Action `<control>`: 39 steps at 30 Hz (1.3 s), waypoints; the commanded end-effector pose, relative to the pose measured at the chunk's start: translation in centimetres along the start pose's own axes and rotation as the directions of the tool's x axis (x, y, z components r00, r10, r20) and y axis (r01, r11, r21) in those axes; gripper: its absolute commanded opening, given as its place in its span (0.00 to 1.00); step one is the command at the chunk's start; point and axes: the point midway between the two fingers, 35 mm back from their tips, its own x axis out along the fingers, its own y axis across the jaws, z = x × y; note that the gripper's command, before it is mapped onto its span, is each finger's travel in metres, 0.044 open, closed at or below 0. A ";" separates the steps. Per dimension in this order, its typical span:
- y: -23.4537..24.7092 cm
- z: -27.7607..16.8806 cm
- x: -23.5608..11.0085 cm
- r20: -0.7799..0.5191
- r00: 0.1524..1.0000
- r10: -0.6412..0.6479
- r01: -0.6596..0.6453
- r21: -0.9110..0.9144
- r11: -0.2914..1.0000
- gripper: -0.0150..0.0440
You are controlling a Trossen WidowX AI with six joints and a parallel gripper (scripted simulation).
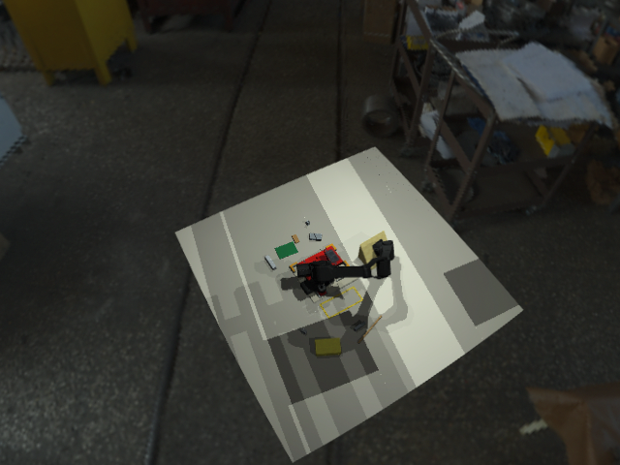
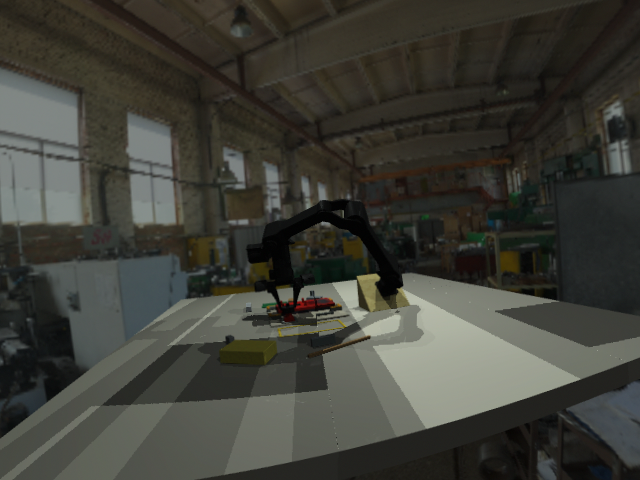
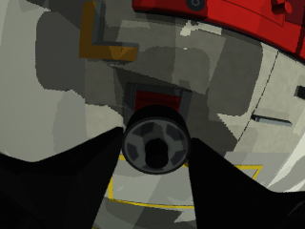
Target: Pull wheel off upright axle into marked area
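Observation:
My gripper (image 3: 156, 139) (image 2: 287, 310) is shut on the dark, spoked wheel (image 3: 135, 158), with one finger at each side of its rim. A dark round piece fills the hub; whether the wheel still sits on the axle cannot be told. The red base block (image 3: 157, 99) (image 2: 288, 317) shows just behind the wheel, in a grey surround. The marked area, a yellow outline (image 1: 327, 317) (image 2: 279, 333) (image 3: 111, 188), lies beside the base on the table, partly hidden by the wheel and fingers in the wrist view. The wheel is too small and shadowed to make out in the top view.
The red flat housing (image 1: 320, 258) (image 3: 229, 11) lies behind the gripper, with an orange corner bracket (image 3: 87, 33) nearby. A yellow block (image 1: 327, 346) (image 2: 248, 352) and a brown stick (image 1: 369, 328) (image 2: 338, 346) lie beyond the outline. A tan wedge (image 2: 369, 294) stands near the arm's base.

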 end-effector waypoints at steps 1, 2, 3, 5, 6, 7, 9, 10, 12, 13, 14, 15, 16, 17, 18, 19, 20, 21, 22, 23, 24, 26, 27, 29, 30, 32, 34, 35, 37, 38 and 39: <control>-0.2 0.2 -2.1 0.010 0.999 0.030 -0.030 0.016 0.999 0.25; -0.2 0.2 -2.2 0.010 0.999 0.030 -0.030 0.016 0.999 0.25; -0.2 0.2 -2.2 0.010 0.999 0.030 -0.031 0.016 0.999 0.25; -0.2 0.2 -2.3 0.010 0.999 0.030 -0.031 0.016 0.999 0.25; -0.2 0.2 -2.3 0.010 0.999 0.030 -0.031 0.016 0.999 0.25; -0.2 0.2 -2.3 0.010 0.999 0.031 -0.031 0.016 0.999 0.25; -0.2 0.2 -2.4 0.010 0.999 0.031 -0.031 0.016 0.999 0.25; -0.2 0.2 -2.4 0.010 0.999 0.031 -0.031 0.016 0.999 0.25; -0.2 0.2 -2.5 0.010 0.999 0.031 -0.031 0.016 0.999 0.25; -0.2 0.2 -2.5 0.010 0.999 0.031 -0.031 0.016 0.999 0.25; -0.2 0.2 -2.6 0.010 0.999 0.031 -0.031 0.016 0.999 0.25; -0.2 0.2 -2.6 0.010 0.999 0.031 -0.031 0.016 0.999 0.25; -0.2 0.2 -2.6 0.010 0.999 0.031 -0.031 0.016 0.999 0.25; -0.2 0.2 -2.7 0.010 0.999 0.031 -0.031 0.016 0.999 0.25; -0.2 0.2 -2.7 0.010 0.999 0.031 -0.031 0.016 0.999 0.25; -0.3 0.2 -2.7 0.010 0.999 0.031 -0.031 0.016 0.999 0.25; -0.3 0.2 -2.7 0.010 0.999 0.031 -0.031 0.016 0.999 0.25; -0.3 0.2 -2.8 0.010 0.999 0.031 -0.031 0.016 0.999 0.25; -0.3 0.2 -2.8 0.010 0.999 0.031 -0.031 0.016 0.999 0.25; -0.3 0.2 -2.8 0.010 0.999 0.031 -0.031 0.016 0.999 0.25; -0.3 0.2 -2.9 0.010 0.999 0.031 -0.031 0.016 0.999 0.25; -0.3 0.2 -2.9 0.010 0.999 0.031 -0.031 0.016 0.999 0.25; -0.3 0.2 -3.0 0.010 0.999 0.031 -0.031 0.016 0.999 0.25; -0.3 0.2 -3.0 0.010 0.999 0.031 -0.032 0.016 0.999 0.25; -0.3 0.2 -3.1 0.010 0.999 0.031 -0.032 0.016 0.999 0.25; -0.3 0.2 -3.5 0.010 0.999 0.031 -0.032 0.016 0.999 0.25; -0.3 0.2 -4.0 0.010 0.999 0.031 -0.032 0.017 0.999 0.25; -0.3 0.2 -4.3 0.011 0.999 0.031 -0.032 0.017 0.999 0.25; -0.3 0.2 -5.0 0.011 0.999 0.031 -0.032 0.017 0.999 0.25; -0.3 0.2 -5.3 0.011 0.999 0.031 -0.032 0.017 0.999 0.25; -0.3 0.1 -5.6 0.011 0.999 0.031 -0.031 0.017 0.999 0.25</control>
